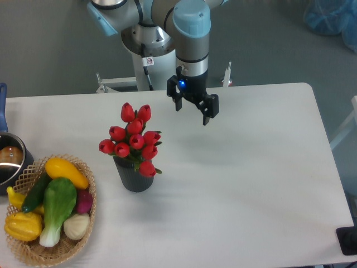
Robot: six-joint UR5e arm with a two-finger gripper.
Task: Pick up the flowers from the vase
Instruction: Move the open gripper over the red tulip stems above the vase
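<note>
Here, you have the white tabletop (251, 190) filling most of the view, with the grey robot arm (191, 33) reaching in from the far edge, its base column behind it. At the near left corner sits a wicker basket (83, 234) loaded with vegetables: yellow squash, a dark green cucumber, a pale green leafy one, a white onion and something purple. Just beyond the basket, at the left edge, you can see part of a metal pot (8, 162) with a blue handle above it.

Right of the basket, left of the tabletop's centre, stand the flowers (133, 139), a bunch of red tulip buds with short green stems and leaves. They sit upright in the vase (134, 177), a small dark ribbed cylinder resting on the tabletop, and one bud droops over its rim on the right.

Your hand (191, 110) hangs from the arm's wrist over the far part of the tabletop, to the right of the bunch and farther back, apart from it. It points downward with a blue light lit on its body. Its two fingers are spread with a plain gap between them, released, and nothing is in them.
</note>
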